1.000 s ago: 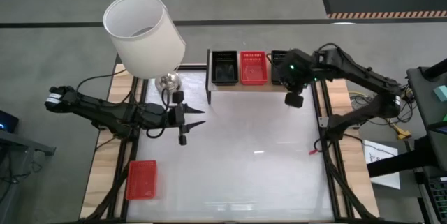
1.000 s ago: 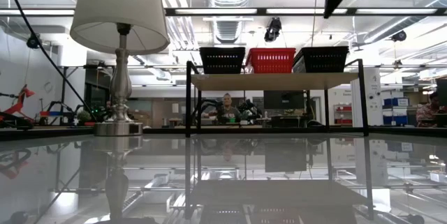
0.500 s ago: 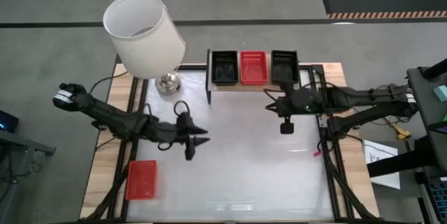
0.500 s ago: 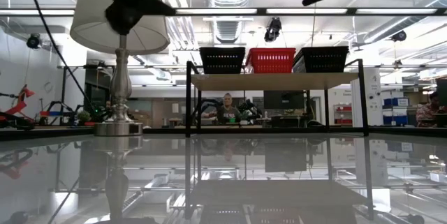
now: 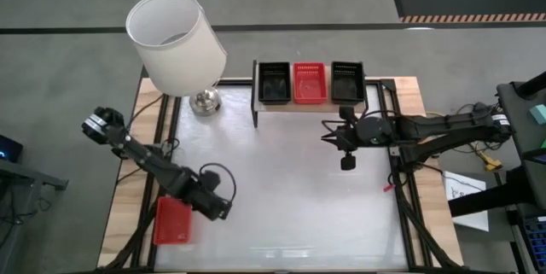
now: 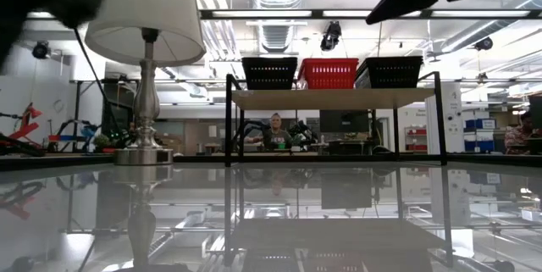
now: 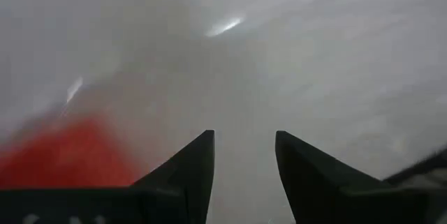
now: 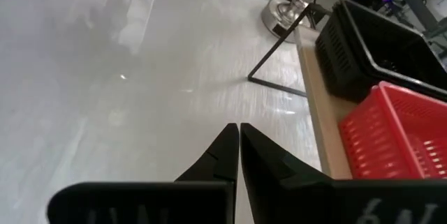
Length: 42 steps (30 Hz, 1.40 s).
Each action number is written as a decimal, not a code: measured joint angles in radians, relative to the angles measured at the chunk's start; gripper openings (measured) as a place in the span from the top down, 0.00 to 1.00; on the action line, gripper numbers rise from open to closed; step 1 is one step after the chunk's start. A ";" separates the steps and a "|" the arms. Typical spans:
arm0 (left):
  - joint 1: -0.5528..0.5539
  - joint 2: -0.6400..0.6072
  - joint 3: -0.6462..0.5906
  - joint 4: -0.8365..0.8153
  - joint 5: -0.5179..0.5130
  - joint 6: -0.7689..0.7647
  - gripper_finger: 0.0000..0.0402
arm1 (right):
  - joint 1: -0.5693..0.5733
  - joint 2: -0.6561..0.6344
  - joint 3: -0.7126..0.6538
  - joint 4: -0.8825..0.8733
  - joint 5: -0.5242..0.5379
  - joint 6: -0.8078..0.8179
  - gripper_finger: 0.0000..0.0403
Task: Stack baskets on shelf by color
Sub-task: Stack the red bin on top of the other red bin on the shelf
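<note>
The shelf (image 5: 307, 105) stands at the table's far edge, and on its board sit a black basket (image 5: 274, 82), a red basket (image 5: 310, 82) and another black basket (image 5: 347, 80). One more red basket (image 5: 173, 220) lies flat on the table at the near left. My left gripper (image 5: 215, 208) hangs open just right of it, pointing down, with that red basket (image 7: 63, 158) blurred beside its fingers. My right gripper (image 5: 327, 134) is shut in the air in front of the shelf, pointing toward the table's left, and holds nothing.
A lamp with a white shade (image 5: 175, 42) and a metal foot (image 5: 205, 101) stands at the far left beside the shelf. The white table top (image 5: 299, 206) has free room in its middle and near right. A person (image 6: 273, 130) sits far behind the table.
My left gripper has swung from the table's middle left toward the near edge and down to the red basket on the table, rolling and tipping its fingers downward. My right gripper has drawn back from the right black basket on the shelf, sinking toward the near edge.
</note>
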 joint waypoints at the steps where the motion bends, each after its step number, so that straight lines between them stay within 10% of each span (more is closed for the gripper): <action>1: -0.014 0.020 0.032 -0.059 0.040 -0.044 0.66 | 0.000 0.000 -0.005 0.000 0.000 0.000 0.98; 8: -0.096 0.100 0.151 -0.363 0.185 -0.200 0.66 | 0.000 0.000 -0.028 0.000 0.000 0.001 0.98; 36: -0.106 0.095 -0.095 -0.119 0.180 -0.230 0.66 | 0.000 0.000 -0.045 0.000 -0.008 0.031 0.98; 42: -0.106 0.095 -0.095 -0.118 0.180 -0.223 0.79 | 0.000 0.000 -0.047 -0.001 -0.008 0.032 0.98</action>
